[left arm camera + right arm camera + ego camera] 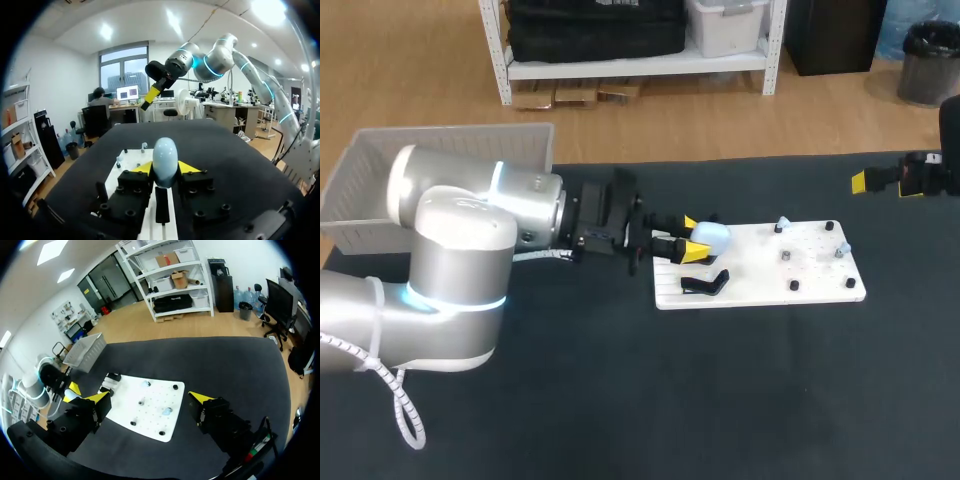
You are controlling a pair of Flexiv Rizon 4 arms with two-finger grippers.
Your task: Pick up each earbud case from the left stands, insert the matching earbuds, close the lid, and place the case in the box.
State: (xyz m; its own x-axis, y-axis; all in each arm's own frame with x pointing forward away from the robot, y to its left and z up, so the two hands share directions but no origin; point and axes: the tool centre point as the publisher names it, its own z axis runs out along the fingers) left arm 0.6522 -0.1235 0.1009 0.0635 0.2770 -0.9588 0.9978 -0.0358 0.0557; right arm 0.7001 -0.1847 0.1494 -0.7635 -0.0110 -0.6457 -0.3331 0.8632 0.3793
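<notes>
Starting at the upper left of the head view, the pale box (460, 129) stands at the far edge of the dark surface (620, 400), behind my left arm (450, 250). It is the final drop-off, so it lies on the side this arm comes from. That arm stretches low across the surface toward the frame's centre. Its end effector (692, 239) pinches the pale blue earbud case (713, 236) between both yellow tips, one on each flank, at the left end of the white board (760, 285). In the left wrist view the case (165, 162) stands upright between the fingers just above the board, a grip that leaves its top free. I cannot tell whether the lid is open. Just below it in the head view, a black stand (705, 284) sits on the board, apparently unoccupied. Further right, small pale blue pieces (782, 224), probably the earbuds, perch on pegs across the board, spaced apart so each can be picked singly. At the upper right my right end effector (150, 397) hangs well above the surface with its fingers spread wide and nothing between them. By my judgement it waits clear of the board until an earbud has to be fetched.
</notes>
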